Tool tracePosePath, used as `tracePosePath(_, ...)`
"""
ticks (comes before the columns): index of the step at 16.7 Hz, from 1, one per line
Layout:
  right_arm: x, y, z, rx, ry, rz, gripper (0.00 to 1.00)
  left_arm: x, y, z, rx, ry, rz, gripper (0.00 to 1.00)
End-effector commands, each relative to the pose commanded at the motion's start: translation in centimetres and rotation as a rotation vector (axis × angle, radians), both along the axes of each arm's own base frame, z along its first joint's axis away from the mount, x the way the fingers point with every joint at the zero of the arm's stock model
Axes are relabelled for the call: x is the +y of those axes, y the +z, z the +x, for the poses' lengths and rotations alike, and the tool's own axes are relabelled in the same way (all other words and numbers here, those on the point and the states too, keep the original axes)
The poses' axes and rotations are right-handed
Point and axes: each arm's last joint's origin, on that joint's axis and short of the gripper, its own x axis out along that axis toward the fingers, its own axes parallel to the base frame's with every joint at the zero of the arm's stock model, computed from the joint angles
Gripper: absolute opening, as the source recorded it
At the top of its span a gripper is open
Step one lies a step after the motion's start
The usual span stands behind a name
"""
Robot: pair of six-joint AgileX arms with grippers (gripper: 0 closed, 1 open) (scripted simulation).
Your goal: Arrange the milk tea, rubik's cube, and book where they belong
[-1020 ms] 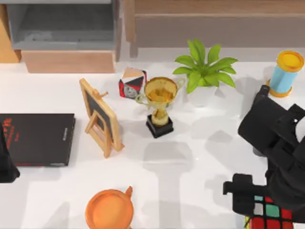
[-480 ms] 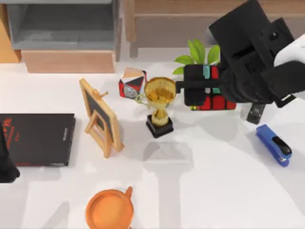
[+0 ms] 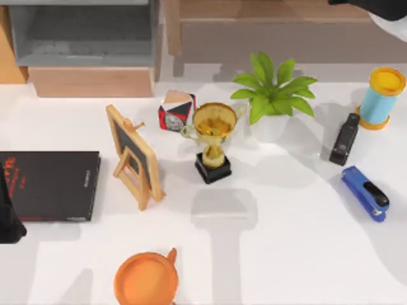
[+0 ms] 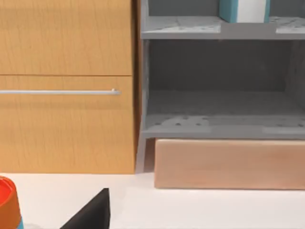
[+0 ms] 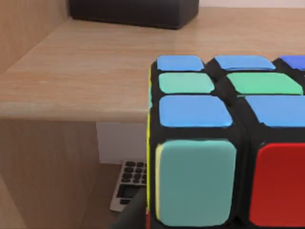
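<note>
The left arm (image 3: 9,213) sits parked at the table's left edge beside a black book (image 3: 49,185), its pincer's state impossible to tell, and its wrist camera faces a grey shelf (image 4: 221,126) with a wooden drawer (image 4: 66,86) alongside. Across the table stand an easel (image 3: 133,155), trophy (image 3: 213,140), plant (image 3: 273,95) and blue stapler (image 3: 364,192). The right arm (image 3: 375,6) is at the far right corner, where its pincer grips the cube (image 5: 224,157), held level with a wooden shelf top (image 5: 90,71), a calculator (image 5: 129,183) lying below it.

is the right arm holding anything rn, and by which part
The rubik's cube looms right at the right wrist camera, above a wooden shelf, so it seems held; the place of the hold cannot be told.
</note>
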Motion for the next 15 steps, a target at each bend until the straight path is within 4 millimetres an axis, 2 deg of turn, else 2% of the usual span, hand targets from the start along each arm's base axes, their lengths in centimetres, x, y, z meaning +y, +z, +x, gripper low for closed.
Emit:
tracePosePath(3,-0.6,2.3,0.6,-0.103,-0.061,-0.001,0.00,0.0,0.0,0.0,0.000,0.000,0.000,1.00)
tracePosePath(9,-0.7,3.2,0.5,-0.131,-0.052,0.016,0.00,0.0,0.0,0.0,0.000,0.000,0.000,1.00)
tracePosePath(12,-1.3,5.8,1.4,-0.230,-0.024,0.065,0.00,0.0,0.0,0.0,0.000,0.000,0.000,1.00)
tracePosePath(15,-1.4,8.4,3.4,-0.327,0.006,0.108,0.00,0.0,0.0,0.0,0.000,0.000,0.000,1.00)
